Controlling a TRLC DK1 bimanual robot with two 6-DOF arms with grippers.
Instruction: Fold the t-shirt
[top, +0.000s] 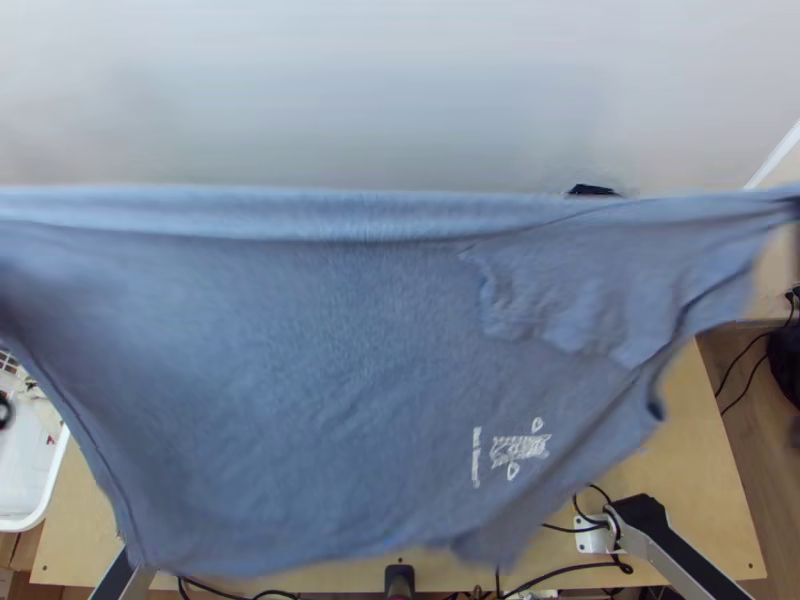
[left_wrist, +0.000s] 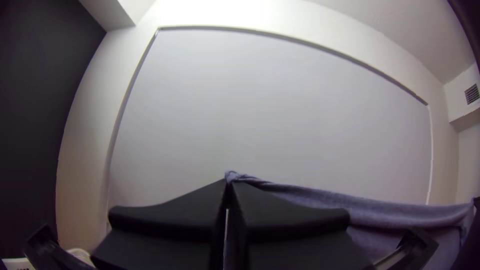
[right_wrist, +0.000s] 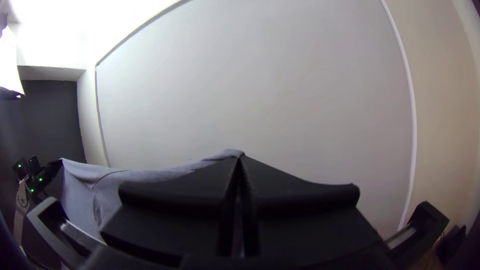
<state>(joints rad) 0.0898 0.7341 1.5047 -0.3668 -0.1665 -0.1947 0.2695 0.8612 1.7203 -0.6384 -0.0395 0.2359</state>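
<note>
the blue t-shirt (top: 350, 350) hangs stretched above the desk (top: 700, 440), its lower part toward the near edge, with the left gripper (left_wrist: 228, 182) and right gripper (right_wrist: 240, 158) each pinching an upper end. lower both ends level and slightly taut, so it lands spread without creases

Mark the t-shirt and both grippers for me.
T-shirt (top: 320, 390): top view, middle of its body.
Left gripper (left_wrist: 228, 183): left wrist view, between its fingertips.
Right gripper (right_wrist: 239, 159): right wrist view, between its fingertips.
</note>
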